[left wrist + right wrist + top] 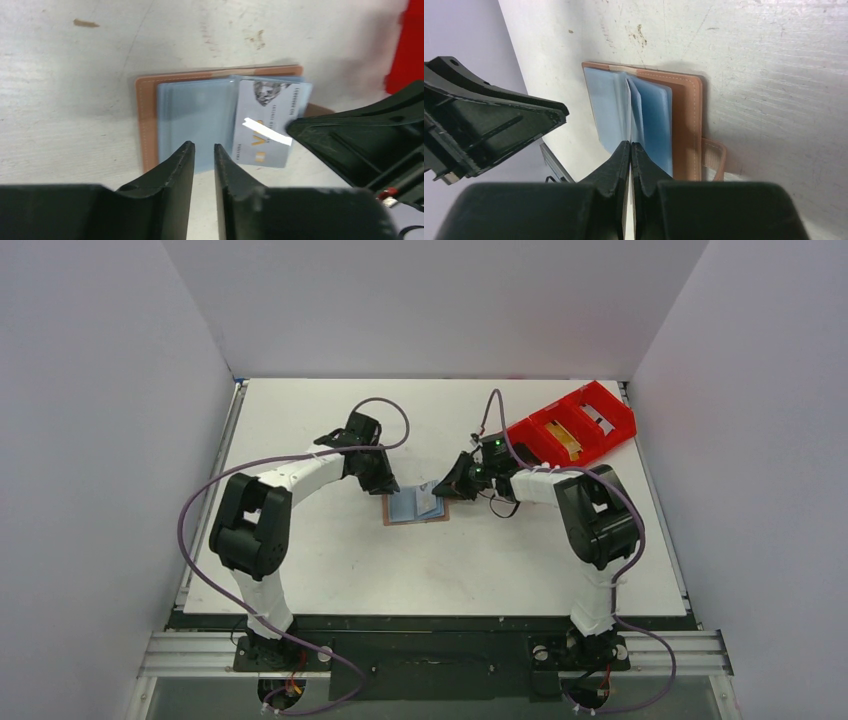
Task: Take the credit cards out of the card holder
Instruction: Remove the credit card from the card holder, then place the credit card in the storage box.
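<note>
The left gripper (203,146) hangs low over the far left corner of the holder (147,120). Its fingers are a narrow slit apart and nothing is between them. We cannot tell whether they touch the leather.

The holder lies open and flat on the table (330,570), about mid-table, between the two grippers. Its pale blue sleeves (197,115) face up and one leaf stands half raised.

From the other side, the right gripper (631,144) has its fingers pressed together. We judge that they pinch the card (267,125), which sits tilted and partly out of its sleeve.

We expect the card to be light, thin and stiff, with glossy faces that could slip. It is best held near an edge, with a pad flat on each face, and drawn along the sleeve's line. The holder looks light and soft and its sleeves floppy, so it would likely slide or lift with the card unless pinned. The flat left sleeve or the brown cover is the place to press, not the loose tab (714,160).

Farther off, at the far right, stands the red tray (612,426).
</note>
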Robot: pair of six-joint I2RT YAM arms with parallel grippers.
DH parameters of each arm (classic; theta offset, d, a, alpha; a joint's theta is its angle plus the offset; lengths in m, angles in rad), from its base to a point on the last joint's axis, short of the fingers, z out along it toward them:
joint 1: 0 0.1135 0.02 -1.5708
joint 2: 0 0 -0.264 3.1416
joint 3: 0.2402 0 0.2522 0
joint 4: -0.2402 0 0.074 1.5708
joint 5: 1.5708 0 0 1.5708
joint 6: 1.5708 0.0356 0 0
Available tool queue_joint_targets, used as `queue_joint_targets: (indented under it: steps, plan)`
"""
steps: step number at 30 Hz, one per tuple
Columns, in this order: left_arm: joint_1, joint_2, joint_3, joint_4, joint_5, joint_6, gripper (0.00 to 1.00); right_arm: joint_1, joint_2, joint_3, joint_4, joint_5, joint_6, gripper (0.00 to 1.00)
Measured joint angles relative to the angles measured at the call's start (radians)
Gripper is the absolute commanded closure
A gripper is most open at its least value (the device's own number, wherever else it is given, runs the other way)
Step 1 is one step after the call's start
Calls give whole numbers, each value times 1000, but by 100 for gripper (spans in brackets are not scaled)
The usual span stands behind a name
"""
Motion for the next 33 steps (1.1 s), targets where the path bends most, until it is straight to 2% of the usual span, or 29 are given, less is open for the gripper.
queue_joint_targets:
  steps: [9, 16, 25, 28, 29, 31, 32, 33]
  plan:
    - [23, -27, 26, 37, 135, -1, 66, -12, -28, 0, 39, -43, 59, 100]
    - [57, -66, -50, 178, 284, -77, 64, -21, -37, -3, 193, -112, 197, 100]
    - [79, -90, -95, 316, 380, -174, 65, -27, -37, -28, 384, -171, 372, 100]
    - [82, -103, -109, 367, 399, -211, 79, -27, -37, -28, 428, -180, 404, 100]
    - [83, -106, -111, 383, 407, -224, 89, -27, -37, -28, 438, -182, 412, 100]
    - [88, -111, -116, 405, 415, -242, 100, -27, -37, -29, 451, -181, 420, 98]
    - [93, -113, -117, 427, 430, -256, 100, -32, -37, -31, 451, -181, 423, 88]
    - [96, -115, -117, 449, 444, -268, 100, -35, -37, -35, 450, -180, 426, 83]
